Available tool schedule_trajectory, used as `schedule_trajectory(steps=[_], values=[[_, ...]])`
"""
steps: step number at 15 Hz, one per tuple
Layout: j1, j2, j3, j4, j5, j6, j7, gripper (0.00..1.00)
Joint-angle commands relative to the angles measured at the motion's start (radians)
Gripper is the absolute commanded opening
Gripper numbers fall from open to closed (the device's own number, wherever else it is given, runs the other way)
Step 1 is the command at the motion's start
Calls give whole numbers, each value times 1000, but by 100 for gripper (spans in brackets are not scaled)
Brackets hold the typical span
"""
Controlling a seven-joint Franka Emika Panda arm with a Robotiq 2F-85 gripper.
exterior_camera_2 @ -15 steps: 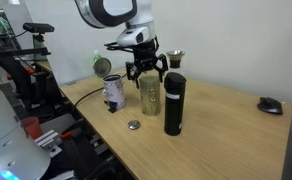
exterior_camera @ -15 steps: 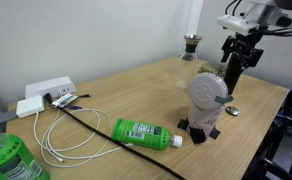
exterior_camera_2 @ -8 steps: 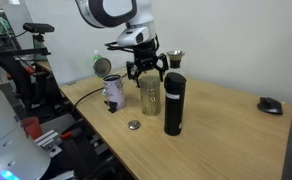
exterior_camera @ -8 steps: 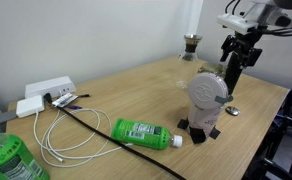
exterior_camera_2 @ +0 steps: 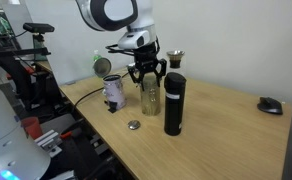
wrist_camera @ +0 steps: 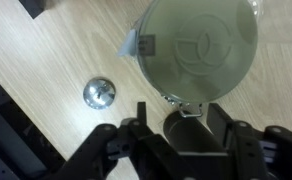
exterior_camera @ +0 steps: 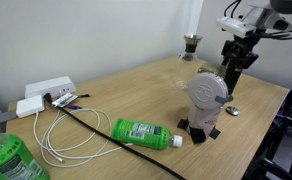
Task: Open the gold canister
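The jaws have drawn in. A second ago the gripper [exterior_camera_2: 148, 79] hung over the canister [exterior_camera_2: 150, 100] with its fingers splayed wide. Now they stand roughly a third closed, one on each side of its top. The arm itself has hardly shifted in both exterior views. I judge this to be the start of the grasp on the lid, with the lift or twist yet to come. Nothing shows the lid loosened. Whether the pads already touch it I cannot tell.

On the table [exterior_camera_2: 226, 118], nearest the camera, a small metal disc [exterior_camera_2: 134, 125] lies at the canister's 7 o'clock. A black bottle [exterior_camera_2: 174, 100] stands just beside it at 3 o'clock, the gadget [exterior_camera_2: 113, 92] near it at 9 o'clock, and a dark-topped vessel [exterior_camera_2: 175, 58] farther back at 1 o'clock.

Several things are hard to read. In the wrist view the fingers frame a dark rounded shape, probably the black bottle, but its edge and any seam are lost. Beyond it at 12 o'clock a broad pale round face [wrist_camera: 201, 45] is cut off by the top edge. It may be the canister's lid, but I cannot be sure. In an exterior view the gadget [exterior_camera: 208, 92] covers nearly all of the canister, so the fingertips and lid cannot be made out there
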Motion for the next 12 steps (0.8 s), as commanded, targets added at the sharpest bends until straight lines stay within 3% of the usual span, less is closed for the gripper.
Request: schedule_trajectory(steps=[1,5,12], values=[[17,16,-10,3,-2,35,19,35],[20,11,-10,1,-4,49,21,25],[24,12,-10,0,-1,50,15,30]])
